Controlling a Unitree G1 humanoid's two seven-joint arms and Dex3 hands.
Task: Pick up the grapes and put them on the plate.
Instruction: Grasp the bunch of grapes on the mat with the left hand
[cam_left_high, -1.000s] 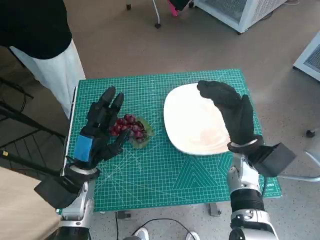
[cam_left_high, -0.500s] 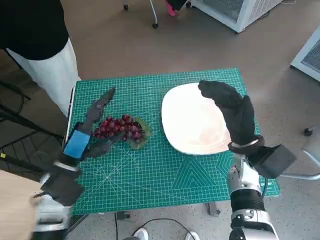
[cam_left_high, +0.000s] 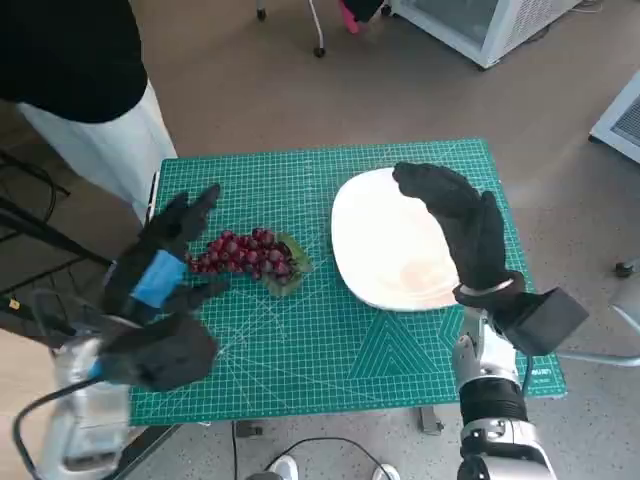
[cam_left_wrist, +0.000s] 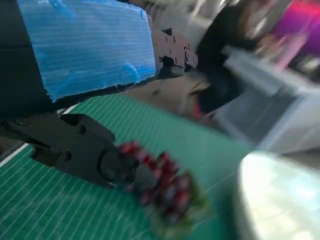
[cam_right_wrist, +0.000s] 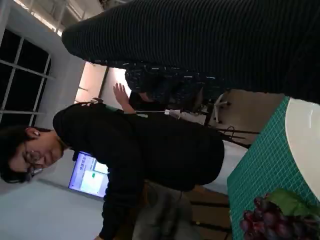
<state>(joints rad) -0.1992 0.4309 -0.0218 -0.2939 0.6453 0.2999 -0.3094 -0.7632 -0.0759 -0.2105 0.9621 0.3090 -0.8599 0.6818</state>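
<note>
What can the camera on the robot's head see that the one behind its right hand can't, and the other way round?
Only the head view shows the left hand with blue tape, open beside the fruit, and the whole green cutting mat. Only the right wrist view shows the upper body of a person in a black top and a lit screen. Both show the bunch of dark red grapes, the white plate and the gloved right hand.

A green cutting mat (cam_left_high: 330, 340) with a white grid covers the small table, a person in a black top and pale trousers (cam_left_high: 70, 80) stands at its far left corner, and a white cabinet (cam_left_high: 480, 25) stands on the brown floor (cam_left_high: 250, 90) beyond.
</note>
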